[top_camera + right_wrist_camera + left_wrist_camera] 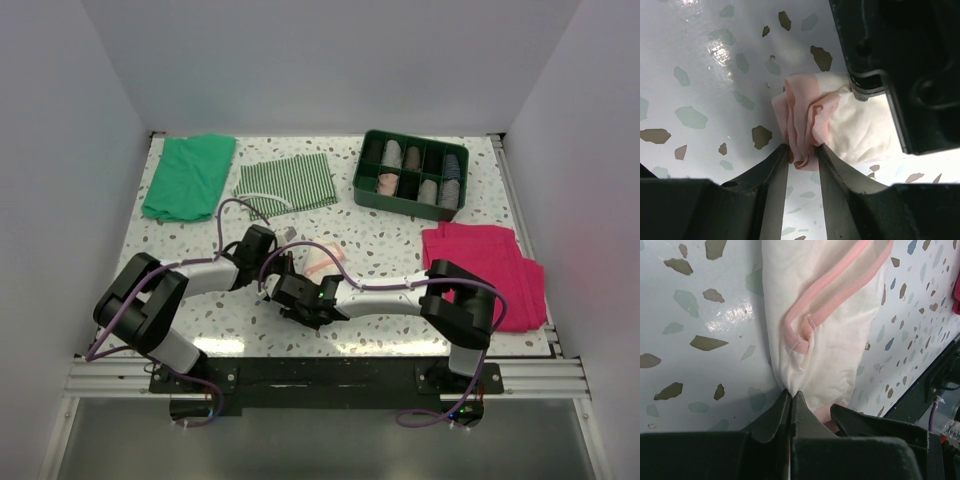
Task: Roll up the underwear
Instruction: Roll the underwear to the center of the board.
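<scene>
underwear [830, 340] pinched in left claw [791, 393], bunched end in right claw [803, 151]

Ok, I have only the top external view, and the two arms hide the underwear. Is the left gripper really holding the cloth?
Observer: Yes. In the left wrist view the left gripper is shut on a pinch of the underwear, at its near end.
Operator: And the right one?
Observer: The right gripper clamps a bunched pink part of it between its fingers.
Operator: Is it a tight roll now?
Observer: No. Beyond the left gripper it lies as a loose, long bundle on the table, with the pink edging showing on top.
</scene>
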`<act>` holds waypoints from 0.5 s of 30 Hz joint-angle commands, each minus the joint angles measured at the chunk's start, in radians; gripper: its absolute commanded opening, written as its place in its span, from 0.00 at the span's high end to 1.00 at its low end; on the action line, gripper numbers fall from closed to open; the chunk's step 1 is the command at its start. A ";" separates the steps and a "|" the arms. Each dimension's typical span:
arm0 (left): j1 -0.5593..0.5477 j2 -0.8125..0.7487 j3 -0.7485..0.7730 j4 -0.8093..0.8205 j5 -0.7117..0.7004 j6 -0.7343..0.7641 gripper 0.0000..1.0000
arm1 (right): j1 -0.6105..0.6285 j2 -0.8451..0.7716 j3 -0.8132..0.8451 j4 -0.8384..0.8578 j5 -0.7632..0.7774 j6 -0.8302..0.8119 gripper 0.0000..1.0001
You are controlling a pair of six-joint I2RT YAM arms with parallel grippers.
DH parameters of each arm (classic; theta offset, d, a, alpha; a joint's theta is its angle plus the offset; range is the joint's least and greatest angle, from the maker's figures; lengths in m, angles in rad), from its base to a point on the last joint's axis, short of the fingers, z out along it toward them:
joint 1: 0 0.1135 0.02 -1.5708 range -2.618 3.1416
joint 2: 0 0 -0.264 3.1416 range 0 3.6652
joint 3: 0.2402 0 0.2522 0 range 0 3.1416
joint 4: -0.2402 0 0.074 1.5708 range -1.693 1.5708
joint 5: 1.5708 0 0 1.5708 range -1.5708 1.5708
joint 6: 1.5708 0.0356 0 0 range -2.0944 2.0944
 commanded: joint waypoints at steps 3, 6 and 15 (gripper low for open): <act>0.010 0.043 -0.018 -0.104 -0.098 0.064 1.00 | 0.000 0.070 -0.042 0.007 0.038 -0.001 0.77; 0.013 0.038 -0.017 -0.109 -0.101 0.064 1.00 | 0.000 0.072 -0.042 0.017 0.028 -0.001 0.83; 0.022 -0.001 -0.006 -0.130 -0.140 0.055 1.00 | -0.002 0.038 -0.044 0.050 -0.049 0.063 0.94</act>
